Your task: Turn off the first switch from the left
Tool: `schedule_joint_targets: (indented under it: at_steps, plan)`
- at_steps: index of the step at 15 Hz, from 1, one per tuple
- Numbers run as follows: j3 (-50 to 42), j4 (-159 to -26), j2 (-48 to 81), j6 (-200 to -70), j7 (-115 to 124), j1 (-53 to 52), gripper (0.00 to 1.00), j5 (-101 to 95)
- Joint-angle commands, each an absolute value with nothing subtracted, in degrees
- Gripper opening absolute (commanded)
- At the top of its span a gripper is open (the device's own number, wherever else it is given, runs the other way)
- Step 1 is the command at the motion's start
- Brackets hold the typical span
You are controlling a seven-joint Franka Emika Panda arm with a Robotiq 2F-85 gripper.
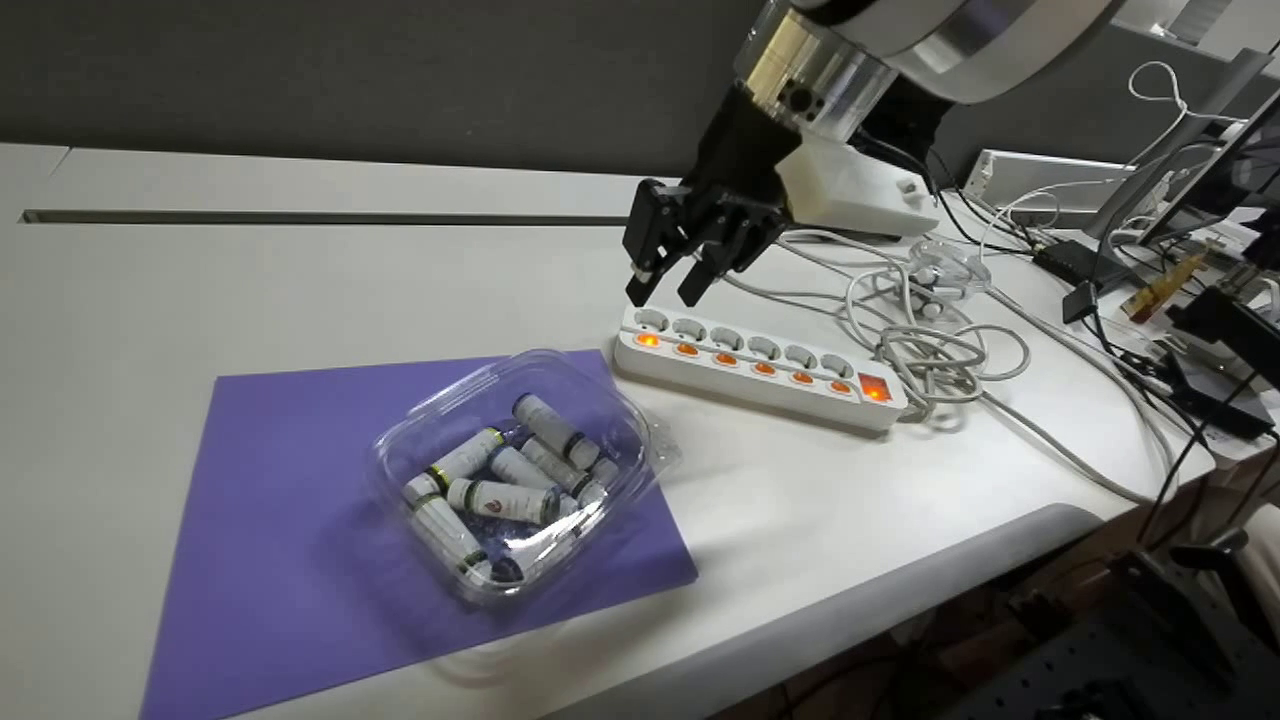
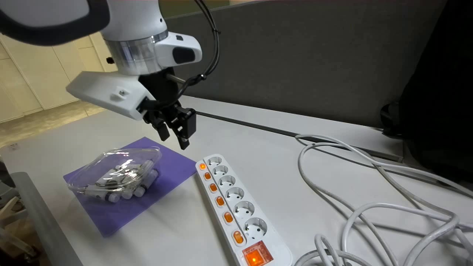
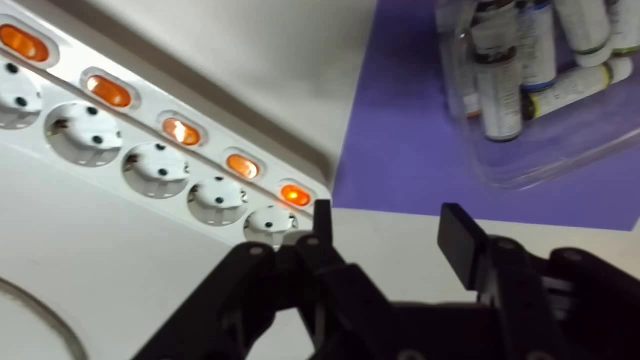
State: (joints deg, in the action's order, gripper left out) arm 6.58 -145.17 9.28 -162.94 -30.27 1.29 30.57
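Black jaws spread well apart, nothing gripped, just air in the gap. Both exterior views put them over the end of the strip (image 1: 745, 390), apparently not touching; in the wrist view one jaw overlaps its corner, the other stands out past it over the bench (image 3: 150, 260). A press needs no grip, so one jaw or a closed pair would probably serve better than the wide gap.

Near them, the switch (image 3: 295, 195), endmost of the row, glows: judged on, task not yet done. The other switches (image 3: 181, 131) look unlit; tight spacing, so an off-line press could catch the neighbour. The main switch (image 1: 874, 387) glows by the cord (image 2: 391, 206), presumably feeding the row.

Strip lies flat, switches up, likely set so for pressing from above. Nothing seen pins it; a sideways push might slide it. Cord sprawls slack in loops, away from the target end. The box (image 1: 565, 375) of vials (image 1: 505, 500) sits on a purple sheet (image 1: 280, 500) near that end; probably unrelated.

The arm (image 1: 935, 50) reaches in from above, tilted, jaws pointing downward. Pose reads as lining up for a press.
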Motion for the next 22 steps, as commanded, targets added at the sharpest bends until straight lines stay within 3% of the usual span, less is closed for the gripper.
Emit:
schedule_joint_targets:
  at_steps: [1,2,3,5,12,14,15,17,22]
  plan:
    - [1.8,-145.1,13.8,-170.7,-21.7,-1.2,0.91,22.1]
    - [0.1,-145.1,15.1,-172.4,-20.0,-2.5,0.97,19.8]
    - [-1.2,-144.9,16.1,-173.5,-19.2,-3.6,0.53,18.6]
    - [0.0,-145.0,17.4,-175.4,-14.8,-1.8,0.56,13.4]
    - [1.3,-143.2,18.7,-176.0,-6.1,-1.2,0.06,7.8]
    - [2.5,-142.1,19.3,-174.2,-5.4,-0.7,0.00,8.2]
    - [2.1,-143.9,18.4,-175.8,-6.6,-0.6,0.11,7.0]
    - [2.7,-143.4,18.8,-175.4,-6.1,-0.5,0.01,7.2]
    - [2.9,-142.9,19.3,-175.4,-5.5,-0.1,0.00,6.9]
